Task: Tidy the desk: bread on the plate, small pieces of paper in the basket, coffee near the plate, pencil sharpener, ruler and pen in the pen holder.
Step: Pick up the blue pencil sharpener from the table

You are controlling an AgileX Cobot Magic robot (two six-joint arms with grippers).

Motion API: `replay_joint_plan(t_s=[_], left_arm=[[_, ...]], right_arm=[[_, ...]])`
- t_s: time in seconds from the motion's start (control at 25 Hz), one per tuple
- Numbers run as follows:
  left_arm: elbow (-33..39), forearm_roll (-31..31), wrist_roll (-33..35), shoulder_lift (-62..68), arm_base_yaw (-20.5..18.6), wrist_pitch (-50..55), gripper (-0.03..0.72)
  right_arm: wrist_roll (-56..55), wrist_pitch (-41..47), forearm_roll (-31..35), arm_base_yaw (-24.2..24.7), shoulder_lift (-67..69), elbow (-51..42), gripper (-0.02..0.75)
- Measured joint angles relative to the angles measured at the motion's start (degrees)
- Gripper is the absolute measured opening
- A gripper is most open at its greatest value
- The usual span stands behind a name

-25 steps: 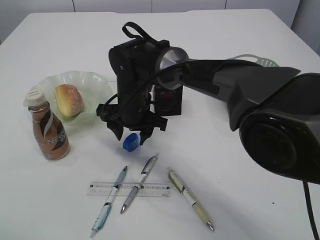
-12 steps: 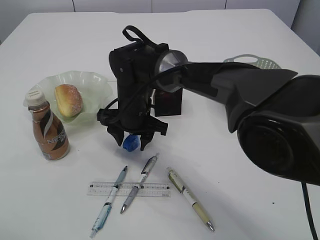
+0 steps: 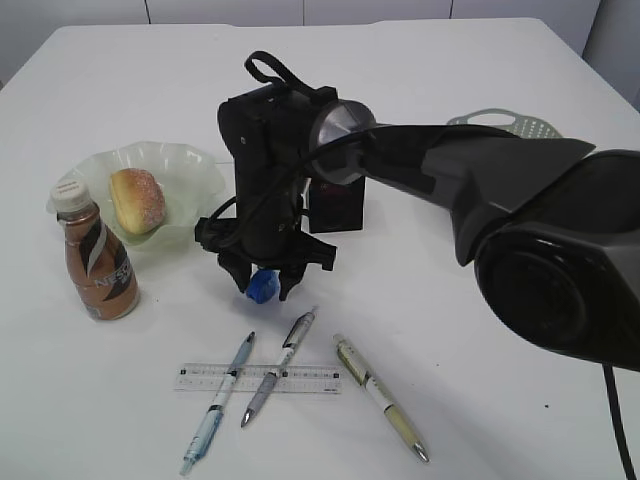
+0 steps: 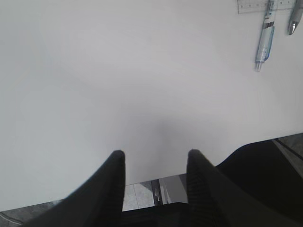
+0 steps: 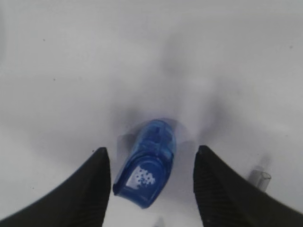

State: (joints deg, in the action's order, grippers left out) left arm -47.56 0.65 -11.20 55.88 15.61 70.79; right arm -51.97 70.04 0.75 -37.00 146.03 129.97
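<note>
On the white table (image 3: 470, 330), taking the plate (image 3: 190, 175) as the landmark, the coffee (image 3: 95, 260) stands upright just in front of the plate's left edge, and the bread (image 3: 137, 200) lies inside the plate. The left end effector (image 4: 154, 163) appears only in its wrist view, fingers parted over bare table with nothing between them. Right of the plate, the right end effector (image 3: 262, 283) points down at the table, its fingers (image 5: 97, 189) spread on either side of the blue pencil sharpener (image 5: 147, 163), which lies on the table between them without being touched by either finger. Behind that arm, further right of the plate, stands the black pen holder (image 3: 340, 205). Well in front of the plate, the ruler (image 3: 258, 377) lies flat under two crossing pens (image 3: 218, 400), with a third pen (image 3: 380, 395) just to their right. Far right of the plate, the basket (image 3: 525, 122) peeks out behind the arm.
</note>
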Motion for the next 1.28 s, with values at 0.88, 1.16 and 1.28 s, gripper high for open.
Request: replay_joint_plan(t_s=[0.88, 1.16, 1.28], left_arm=[[0.0, 0.0, 0.0, 0.0, 0.0, 0.0, 0.308], [0.0, 0.0, 0.0, 0.0, 0.0, 0.0, 0.308], [0.0, 0.0, 0.0, 0.0, 0.0, 0.0, 0.308]], right_arm=[[9.95, 0.0, -1.47, 0.0, 0.0, 0.05, 0.197], [22.73, 0.03, -0.75, -0.08, -0.8, 0.19, 0.197], [29.55, 0.12, -1.15, -0.08, -2.09, 1.06, 0.197]])
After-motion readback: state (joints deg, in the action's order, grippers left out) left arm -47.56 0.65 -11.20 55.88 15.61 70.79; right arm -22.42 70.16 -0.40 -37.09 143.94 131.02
